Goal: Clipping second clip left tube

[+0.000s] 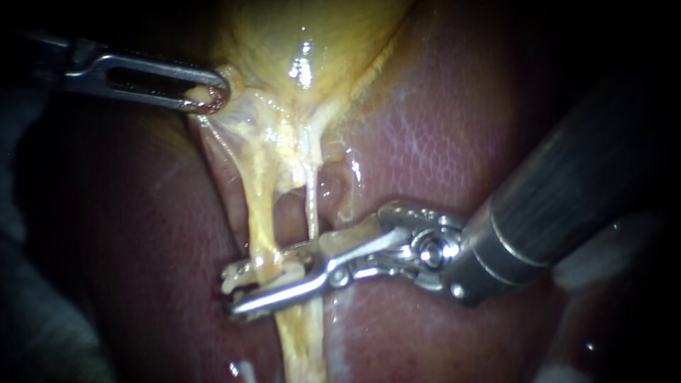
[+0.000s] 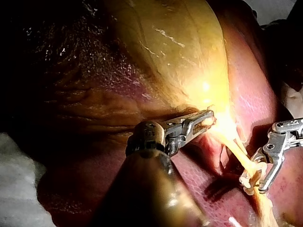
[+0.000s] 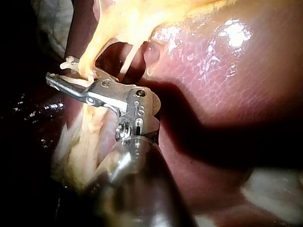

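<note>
My right instrument [image 1: 234, 289] has its jaws pinching a white clip [image 1: 240, 278], and that clip sits around the left tube [image 1: 259, 213], low down on it, one jaw on each side. The thinner tube [image 1: 312, 202] runs just beside it toward the jaw hinge; can't tell if it's caught too. My left instrument [image 1: 210, 96] is clamped on the gallbladder [image 1: 305, 42] edge. Liver [image 1: 433, 142] is all around.
</note>
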### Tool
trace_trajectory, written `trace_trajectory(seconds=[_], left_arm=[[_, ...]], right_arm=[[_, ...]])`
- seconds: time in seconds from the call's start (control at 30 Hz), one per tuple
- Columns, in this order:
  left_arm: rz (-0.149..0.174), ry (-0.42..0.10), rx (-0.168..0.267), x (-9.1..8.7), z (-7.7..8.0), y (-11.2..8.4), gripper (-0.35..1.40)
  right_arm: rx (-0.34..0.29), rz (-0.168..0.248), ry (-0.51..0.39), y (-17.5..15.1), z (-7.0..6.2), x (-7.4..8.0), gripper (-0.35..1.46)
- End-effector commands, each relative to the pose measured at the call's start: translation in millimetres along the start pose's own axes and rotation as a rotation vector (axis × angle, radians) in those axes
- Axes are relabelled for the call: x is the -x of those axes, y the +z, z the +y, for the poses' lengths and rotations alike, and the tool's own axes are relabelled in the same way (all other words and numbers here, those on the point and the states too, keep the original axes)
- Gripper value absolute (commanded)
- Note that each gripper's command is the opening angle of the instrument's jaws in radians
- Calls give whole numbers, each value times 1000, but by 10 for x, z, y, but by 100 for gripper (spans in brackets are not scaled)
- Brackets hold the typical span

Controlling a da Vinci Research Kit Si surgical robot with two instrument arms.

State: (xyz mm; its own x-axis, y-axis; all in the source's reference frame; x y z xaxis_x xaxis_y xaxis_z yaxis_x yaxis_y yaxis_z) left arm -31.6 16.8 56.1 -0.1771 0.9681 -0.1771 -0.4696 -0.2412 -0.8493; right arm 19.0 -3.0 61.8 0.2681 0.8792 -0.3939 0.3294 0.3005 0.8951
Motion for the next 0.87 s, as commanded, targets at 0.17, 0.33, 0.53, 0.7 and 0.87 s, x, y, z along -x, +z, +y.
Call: trace_trajectory(seconds=[0.17,0.33,0.53,0.7,0.87], left_arm=[[0,0,0,0,0,0,-35],[0,0,0,0,0,0,-35],[0,0,0,0,0,0,-35],[0,0,0,0,0,0,-35],[0,0,0,0,0,0,-35]], right_arm=[[0,1,12,0,-1,-1,-11],[0,1,71,1,-3,0,-35],[-4,1,77,2,-6,3,-35],[-5,-1,76,4,-8,4,-35],[-5,-1,82,5,-7,5,-35]])
